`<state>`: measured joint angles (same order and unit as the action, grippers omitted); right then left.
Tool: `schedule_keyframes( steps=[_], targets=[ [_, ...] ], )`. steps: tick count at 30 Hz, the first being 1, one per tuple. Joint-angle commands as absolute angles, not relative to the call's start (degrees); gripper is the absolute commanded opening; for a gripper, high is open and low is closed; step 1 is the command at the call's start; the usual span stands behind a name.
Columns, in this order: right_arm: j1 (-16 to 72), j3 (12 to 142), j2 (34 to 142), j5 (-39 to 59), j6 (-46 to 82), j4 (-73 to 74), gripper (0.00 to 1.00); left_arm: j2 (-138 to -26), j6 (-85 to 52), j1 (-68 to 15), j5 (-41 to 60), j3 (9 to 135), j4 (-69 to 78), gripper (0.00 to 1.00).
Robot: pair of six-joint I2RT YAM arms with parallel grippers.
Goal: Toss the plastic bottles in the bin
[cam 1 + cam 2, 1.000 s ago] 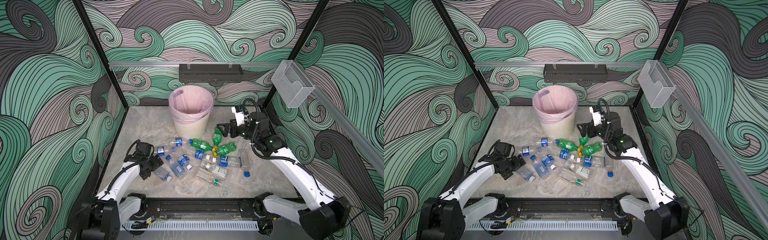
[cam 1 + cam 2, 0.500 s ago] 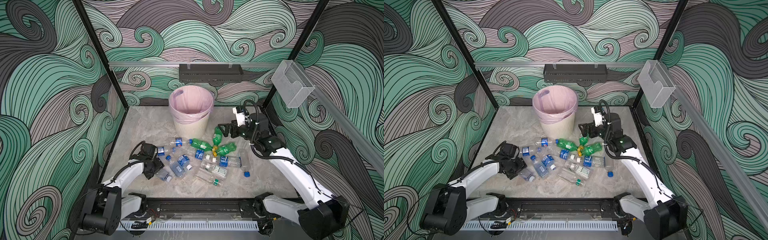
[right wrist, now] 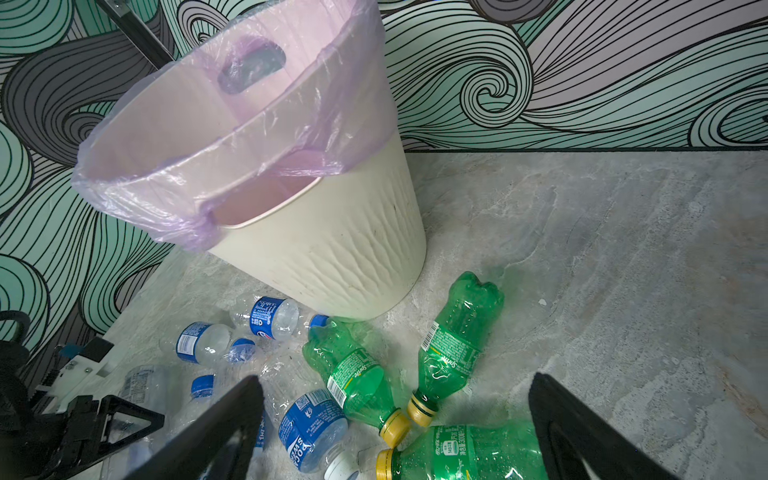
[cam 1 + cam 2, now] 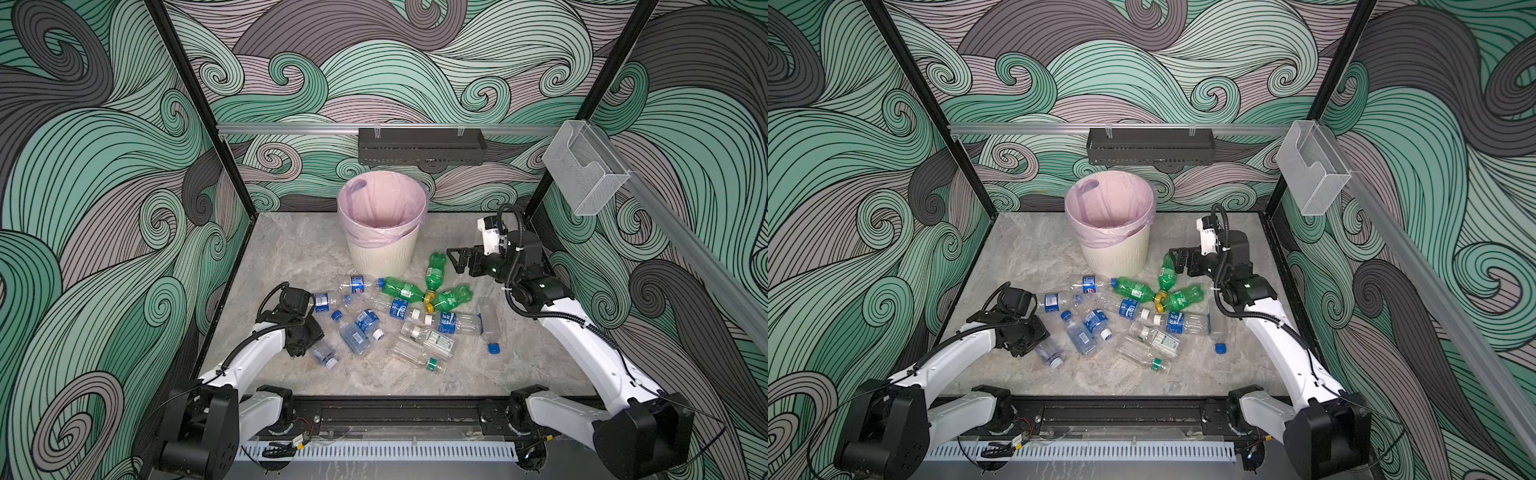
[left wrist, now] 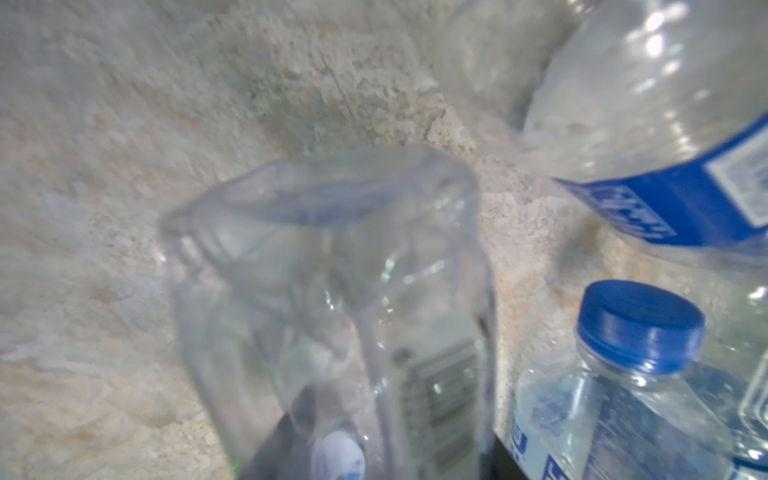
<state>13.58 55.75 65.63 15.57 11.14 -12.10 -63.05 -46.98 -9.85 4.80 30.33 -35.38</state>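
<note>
A clear bottle (image 4: 324, 354) is clamped between the left gripper (image 4: 306, 344) jaws.
Light, crushable and slippery, it is judged best held mid-body; the right gripper (image 4: 455, 261) jaws are spread, nothing held.

2 white arms (image 4: 257, 353), black joints (image 4: 540, 291), black ribbed cables (image 4: 518, 232), black right claw (image 4: 454, 261)

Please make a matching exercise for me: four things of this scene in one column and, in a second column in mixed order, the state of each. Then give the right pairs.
Column one
1. left pincer
2. right pincer
3. bin
4. green bottles

Column two
A. open, empty
B. lying down, with yellow caps
C. shut on a clear bottle
D. upright, lined with a pink bag

Pairs: 1-C, 2-A, 3-D, 4-B
</note>
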Motion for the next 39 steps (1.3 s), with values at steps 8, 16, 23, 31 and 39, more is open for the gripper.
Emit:
schedule_keyframes(
  steps=[8,16,23,31,39],
  targets=[
    [9.58,53.31,65.16,12.87,12.41,-14.56,1.00,-56.30,-36.65,-10.20,1.03,40.69,-47.33,0.46],
    [9.29,51.53,64.86,10.10,9.81,-17.30,1.00,-52.59,-27.40,-10.20,0.73,44.93,-44.44,0.44],
    [9.21,51.20,65.19,9.49,8.79,-18.19,1.00,-52.11,-20.56,-10.20,5.78,50.21,-37.23,0.44],
    [9.23,50.85,65.22,12.32,9.46,-18.19,1.00,-71.13,-21.35,-10.61,15.48,83.21,-29.69,0.47],
    [9.21,50.93,64.72,14.10,10.53,-19.11,1.00,-113.89,-32.26,-12.37,18.70,153.82,-40.06,0.99]
  ],
)
